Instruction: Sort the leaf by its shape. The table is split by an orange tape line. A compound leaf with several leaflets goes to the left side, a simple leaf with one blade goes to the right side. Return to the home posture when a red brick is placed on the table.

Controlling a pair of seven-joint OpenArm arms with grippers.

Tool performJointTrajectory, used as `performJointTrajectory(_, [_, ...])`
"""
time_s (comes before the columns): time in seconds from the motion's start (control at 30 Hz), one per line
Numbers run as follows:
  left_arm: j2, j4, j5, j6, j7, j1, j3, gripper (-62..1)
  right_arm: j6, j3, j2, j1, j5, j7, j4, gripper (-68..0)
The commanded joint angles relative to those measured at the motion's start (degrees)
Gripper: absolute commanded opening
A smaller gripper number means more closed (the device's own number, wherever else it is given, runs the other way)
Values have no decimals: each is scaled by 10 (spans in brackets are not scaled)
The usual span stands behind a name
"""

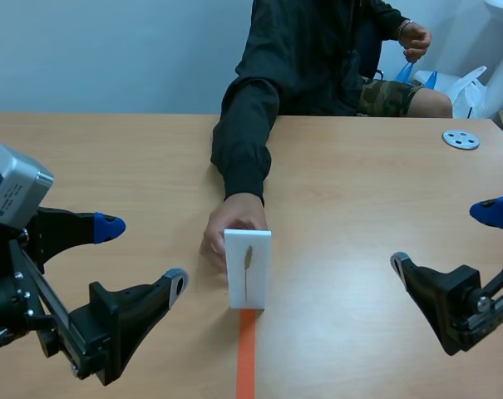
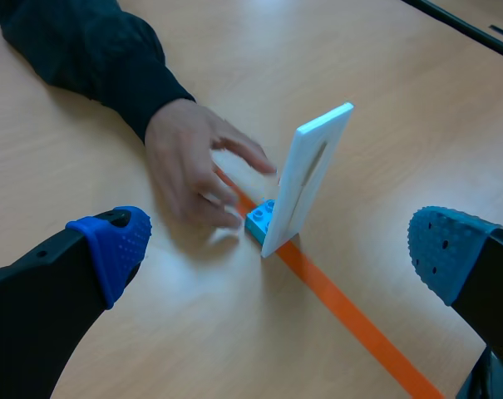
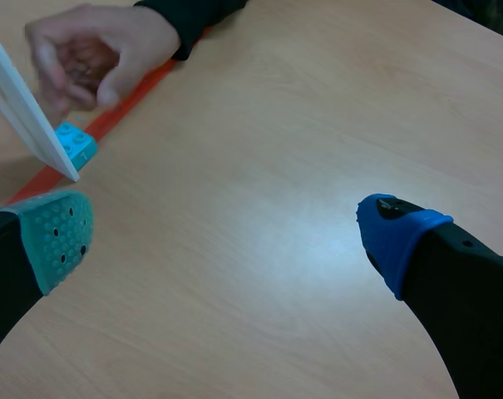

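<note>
"White card [image 1: 248, 268] stands on the orange tape line [image 1: 247, 357], mid-table, propped by a blue brick [image 2: 260, 220] at its back. A person's hand [image 1: 232, 229] is just behind it."

"Which kind of leaf?"

"The leaf [image 1: 248, 259] on it looks like 1 narrow blade, though it is small. I judge it simple, so it goes right of the line."

"And your grippers?"

"My left gripper [image 1: 143, 254] and right gripper [image 1: 441, 238] both hang low on their own sides, fingers spread wide, holding nothing."

"How would you take it?"

"I would wait for the hand to leave, then bring the right gripper in from above, 1 finger in front of the card's top edge and 1 behind. I'd close gently so it does not tip, then set it down well right of the tape."
</note>
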Motion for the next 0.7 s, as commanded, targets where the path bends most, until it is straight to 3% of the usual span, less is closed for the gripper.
performJointTrajectory(0.0, [0, 1, 7, -2, -10, -5, 8, 14, 0, 1, 0, 7, 6, 4, 10, 4])
performJointTrajectory(0.33, [0, -12, 89, -2, -24, -50, 87, 14, 0, 1, 0, 7, 6, 3, 10, 4])
performJointTrajectory(0.67, [0, -155, 143, 19, -100, -140, 144, 14, 0, 1, 0, 7, 6, 1, 10, 4])
